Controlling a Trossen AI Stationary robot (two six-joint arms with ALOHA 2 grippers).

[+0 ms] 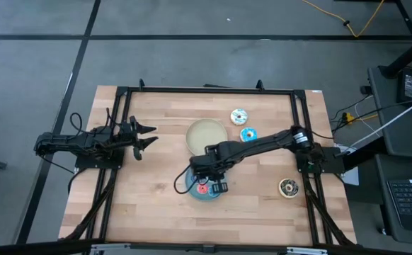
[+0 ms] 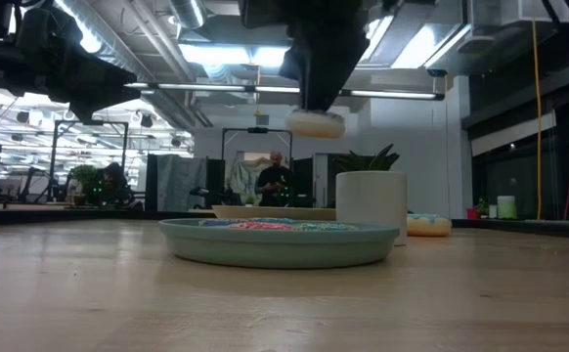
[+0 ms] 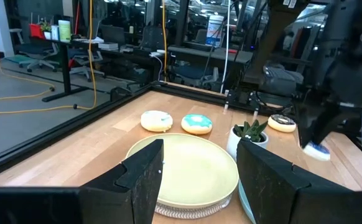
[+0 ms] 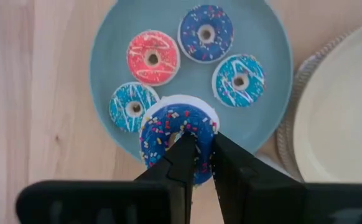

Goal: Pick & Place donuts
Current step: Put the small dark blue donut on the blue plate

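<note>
My right gripper (image 4: 199,142) hangs over the blue plate (image 4: 274,37) and is shut on a dark-blue sprinkled donut (image 4: 168,124) with a white underside. The low view shows this donut (image 2: 314,123) lifted well above the plate (image 2: 280,244). On the plate lie a pink donut (image 4: 153,57), a dark-blue one (image 4: 206,32) and two light-blue ones (image 4: 238,79). The white-iced donut (image 1: 239,115), the light-blue-iced donut (image 1: 248,134) and the brown donut (image 1: 288,187) lie flat on the table. My left gripper (image 1: 146,136) waits open at the table's left side. My right gripper pinches the sprinkled donut's ring on one side (image 4: 199,127). One finger (image 4: 182,155) points into the hole and the other (image 4: 227,158) stands outside the rim. The fingers come from above, pointing down. The donut is lifted clear over the blue plate and lies about level.
A cream plate (image 1: 206,134) sits just beyond the blue plate toward the far edge. A small white pot with a plant (image 3: 250,134) stands beside it. A dark frame (image 1: 206,90) borders the table. Bare wood lies toward the near edge and the left.
</note>
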